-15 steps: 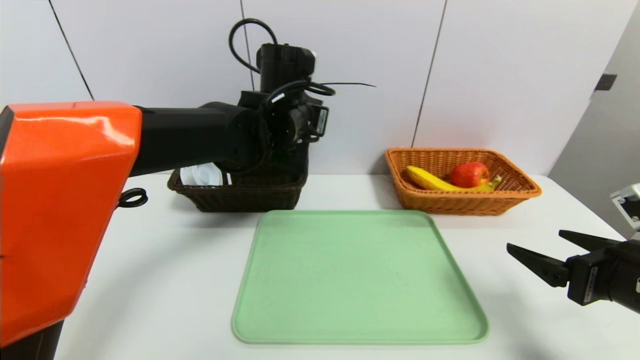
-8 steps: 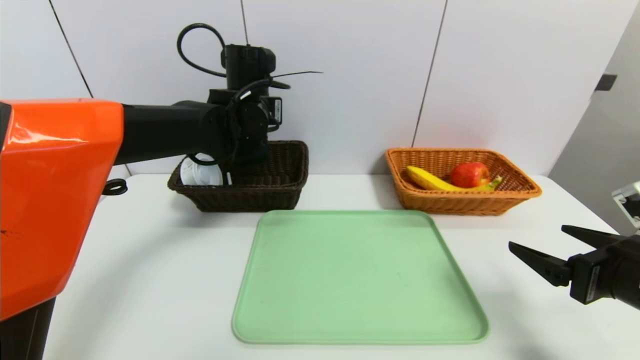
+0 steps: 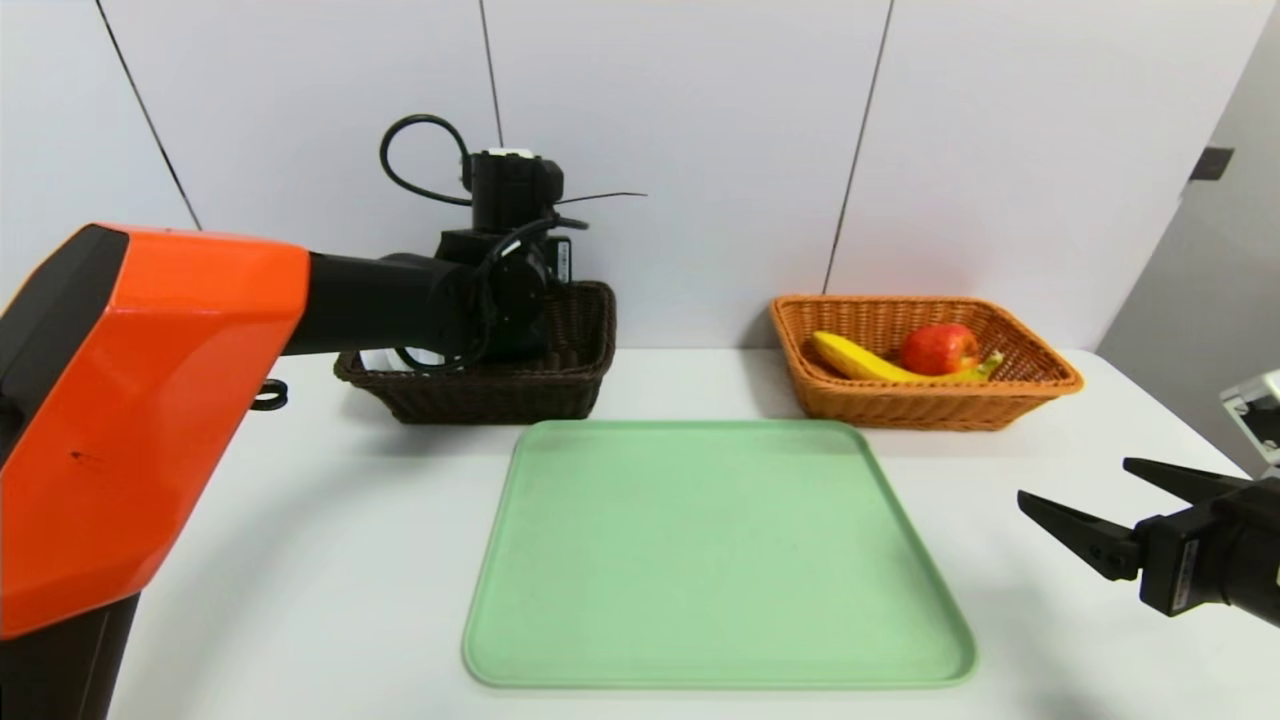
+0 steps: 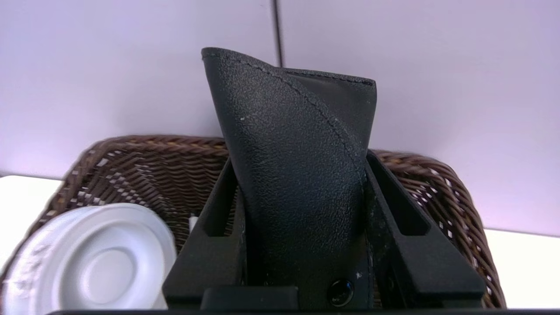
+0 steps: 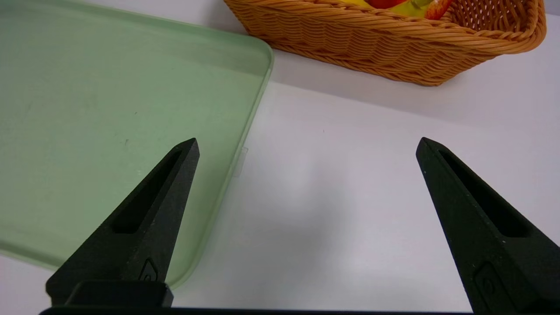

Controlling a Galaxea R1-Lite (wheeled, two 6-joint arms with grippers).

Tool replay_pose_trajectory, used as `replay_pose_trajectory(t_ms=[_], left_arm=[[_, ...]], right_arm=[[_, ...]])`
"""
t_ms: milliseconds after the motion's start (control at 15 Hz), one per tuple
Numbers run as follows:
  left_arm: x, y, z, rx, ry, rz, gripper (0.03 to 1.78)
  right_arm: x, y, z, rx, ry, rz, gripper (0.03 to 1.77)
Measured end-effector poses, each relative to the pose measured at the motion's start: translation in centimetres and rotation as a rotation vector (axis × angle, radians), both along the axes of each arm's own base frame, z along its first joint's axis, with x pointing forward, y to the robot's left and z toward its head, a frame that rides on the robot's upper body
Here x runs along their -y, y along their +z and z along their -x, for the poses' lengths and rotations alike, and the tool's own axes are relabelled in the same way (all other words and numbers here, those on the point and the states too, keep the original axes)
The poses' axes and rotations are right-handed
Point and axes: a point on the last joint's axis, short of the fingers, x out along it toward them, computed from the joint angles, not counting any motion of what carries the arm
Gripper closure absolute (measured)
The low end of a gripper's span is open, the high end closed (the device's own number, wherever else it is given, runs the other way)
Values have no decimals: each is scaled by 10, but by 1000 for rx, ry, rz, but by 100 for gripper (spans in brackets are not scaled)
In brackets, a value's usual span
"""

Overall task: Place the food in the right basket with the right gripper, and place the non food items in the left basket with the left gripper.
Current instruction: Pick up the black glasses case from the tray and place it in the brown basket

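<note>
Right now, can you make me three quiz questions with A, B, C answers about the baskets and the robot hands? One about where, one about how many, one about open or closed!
1. Where is the left gripper?
A. over the green tray
B. over the dark brown basket
C. beside the orange basket

2. How many fruits lie in the orange basket?
A. two
B. four
C. none

3. How is the right gripper?
A. shut on an apple
B. shut and empty
C. open and empty

Answers:
1. B, the left wrist view shows it at the dark brown basket, holding a black case next to a white lid.
2. A, a banana and an apple.
3. C, its fingers stand wide apart above the table.
</note>
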Motion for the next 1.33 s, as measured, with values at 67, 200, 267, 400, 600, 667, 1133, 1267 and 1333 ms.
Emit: replay_pose_trajectory(t_ms=[67,200,267,400,600,667,1133,1267,1333], left_arm=[[-1,-4,-3,0,5,-1,105],[-2,-14,-9,-6,9,-2,105],[-1,-17,-11,-7,1,-1,105],[-1,-23,-14,-12,2,4,105],[0,-28,-16,-21,2,4,105],[0,-30,-17,-24,1,4,106],[-6,-34,-21,-27,20,6,106],[-5,-33,-22,-7,20,21,106],[-5,-33,-22,-5,19,21,106]], right_arm=[[0,0,0,-1,0,0,9],[0,0,0,-2,1,0,9],[0,-1,0,-2,2,0,9],[0,-1,0,-3,1,0,9],[0,-1,0,-4,2,0,9],[0,-1,0,-4,3,0,9],[0,-1,0,-2,3,-1,9],[0,0,0,-2,3,-2,9],[0,0,0,-2,2,-2,9]])
